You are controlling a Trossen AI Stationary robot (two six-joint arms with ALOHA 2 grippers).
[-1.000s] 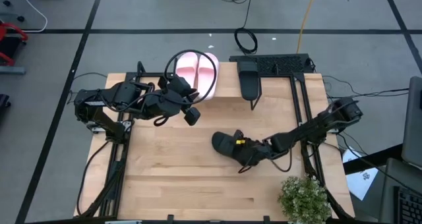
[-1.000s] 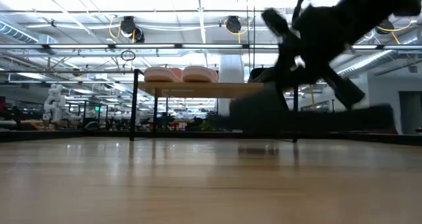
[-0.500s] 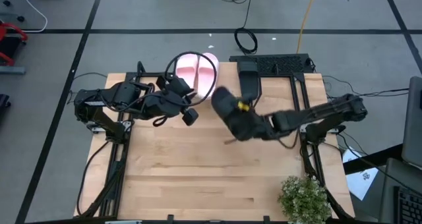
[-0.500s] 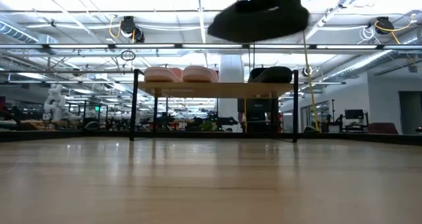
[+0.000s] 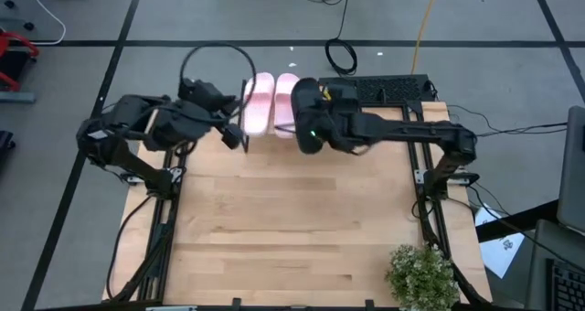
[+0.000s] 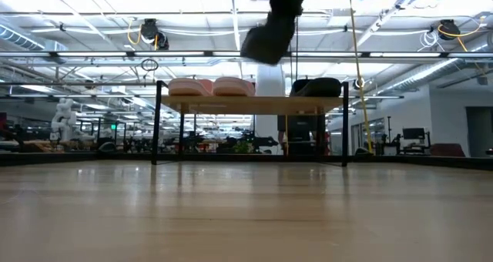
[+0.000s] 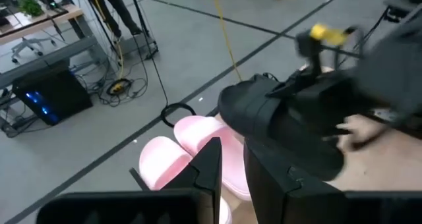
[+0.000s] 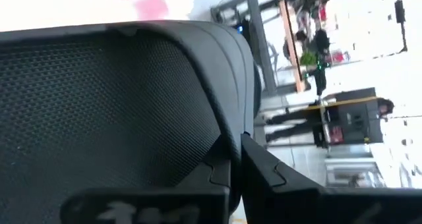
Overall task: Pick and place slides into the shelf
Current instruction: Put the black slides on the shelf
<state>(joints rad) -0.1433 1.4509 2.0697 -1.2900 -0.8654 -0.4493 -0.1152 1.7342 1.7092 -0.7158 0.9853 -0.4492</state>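
Observation:
The shelf [image 6: 254,104] stands at the table's far edge. On its top rest two pale pink slides [image 5: 271,101] on their soles, and to their right one black slide [image 6: 316,86]. A second black slide [image 5: 306,110] hangs above the shelf, between the pink pair and the other black one, with my right gripper [image 5: 311,126] shut on it. In the low view this slide [image 6: 269,38] is well above the shelf top. My left gripper [image 5: 238,135] hovers left of the pink slides, its fingers [image 7: 210,174] a narrow gap apart with nothing between them. My right gripper pinches a thin edge of the black slide [image 8: 227,145], next to its mesh-textured surface, between its two fingers; it looks like the strap. The gripper reaches in from the table's right, slanting a little downward. The slide is lifted clear and hangs tilted, one end lower [image 6: 258,52].
The bare wooden tabletop [image 5: 292,219] lies in front of the shelf. A potted plant [image 5: 420,274] stands at the near right corner. The shelf's thin black legs [image 6: 156,123] stand at its ends. Cables [image 5: 343,55] lie on the floor beyond the table.
My right gripper has risen from the middle of the table and swung toward the far edge, turning as it went. It has carried the black slide off the tabletop to above the shelf. My left gripper has drawn back toward the table's left and risen a little.

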